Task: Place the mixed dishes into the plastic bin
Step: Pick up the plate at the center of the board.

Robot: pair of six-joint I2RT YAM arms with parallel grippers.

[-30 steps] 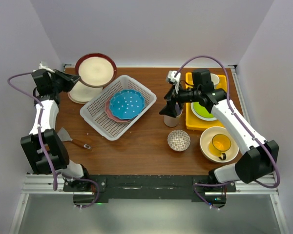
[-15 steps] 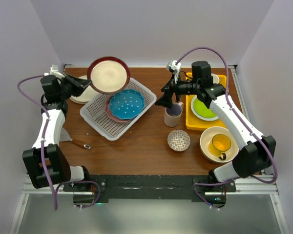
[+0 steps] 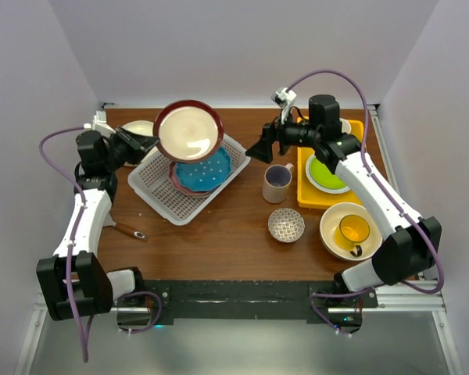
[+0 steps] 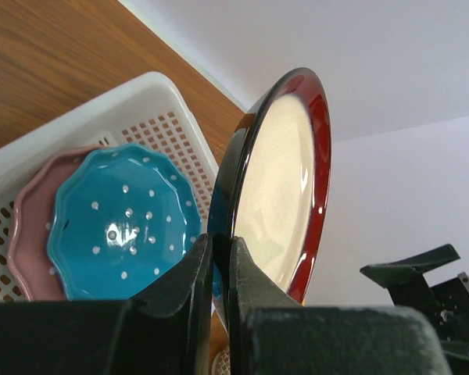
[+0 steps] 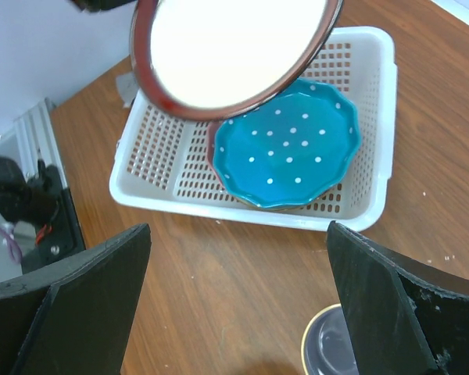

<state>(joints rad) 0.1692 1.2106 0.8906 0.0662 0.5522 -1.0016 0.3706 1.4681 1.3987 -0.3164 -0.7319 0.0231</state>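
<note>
My left gripper [image 3: 150, 142] is shut on the left rim of a cream plate with a dark red rim [image 3: 189, 130]. It holds that plate tilted in the air above the white plastic bin [image 3: 158, 187]. In the left wrist view the jaws [image 4: 221, 241] pinch the plate's edge [image 4: 285, 180]. Inside the bin a blue dotted plate [image 3: 203, 168] lies on a pink plate [image 3: 174, 178]. My right gripper [image 3: 259, 148] hangs open and empty above the table, just behind the beige mug [image 3: 277, 182]. Its wrist view shows the held plate [image 5: 230, 47], the blue plate [image 5: 289, 148] and the bin [image 5: 371, 78].
A cream plate [image 3: 139, 127] lies at the back left. A small patterned bowl [image 3: 286, 225] and a large cream bowl [image 3: 334, 220] holding a yellow mug [image 3: 353, 231] stand front right. A yellow tray [image 3: 306, 195] carries a green dish [image 3: 324, 173]. A spatula [image 3: 119, 225] lies left.
The left arm carried the red-rimmed plate rightward from the back left corner to over the bin. The right gripper rose from high above the beige mug and drew back, still open.
</note>
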